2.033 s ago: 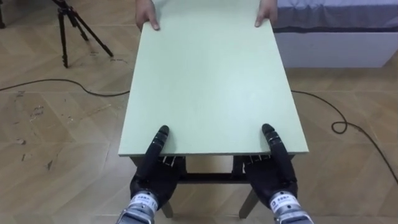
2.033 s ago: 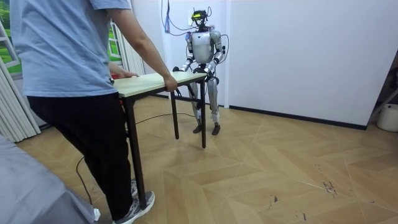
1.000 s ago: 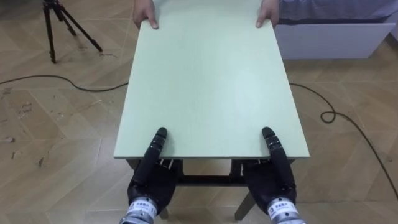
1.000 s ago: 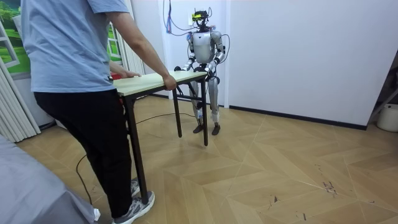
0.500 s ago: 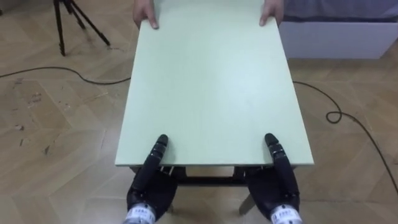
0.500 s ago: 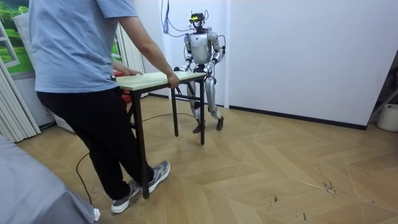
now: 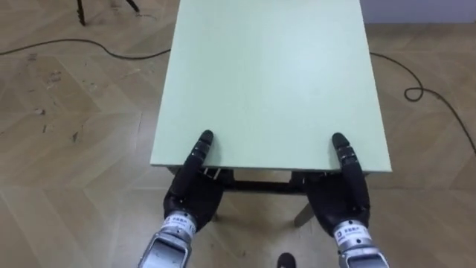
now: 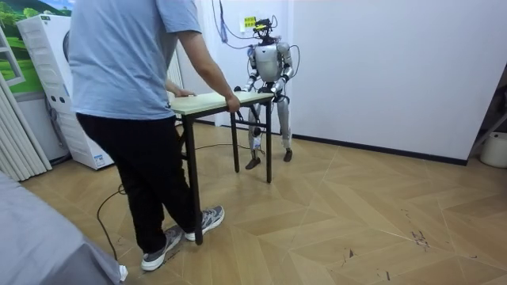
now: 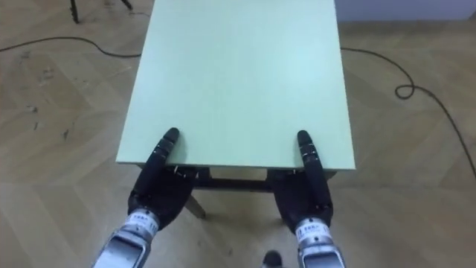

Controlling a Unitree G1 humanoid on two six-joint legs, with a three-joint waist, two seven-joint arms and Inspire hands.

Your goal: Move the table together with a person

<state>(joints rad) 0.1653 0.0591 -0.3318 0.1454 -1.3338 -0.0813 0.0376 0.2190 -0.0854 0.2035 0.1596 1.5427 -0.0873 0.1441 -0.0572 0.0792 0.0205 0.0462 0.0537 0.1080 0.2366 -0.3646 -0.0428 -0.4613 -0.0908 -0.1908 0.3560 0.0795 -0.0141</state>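
**A home-style room set up for recording**

The room looked like a sparsely furnished living space used as a test set. It had a herringbone wood floor (image 8: 356, 222), plain white walls (image 8: 380, 63) and a dark skirting board (image 8: 396, 150) along their foot. Homely touches stood on the room view's left: pale pleated curtains (image 8: 17, 134), a tall white appliance (image 8: 46, 55) against the wall, a green landscape picture (image 8: 9, 47) above it, and the grey corner of a bed or sofa (image 8: 40, 245) in the near foreground. The dark legs of a tripod (image 7: 80, 9) stood on the wood, which pointed to filming rather than everyday living.
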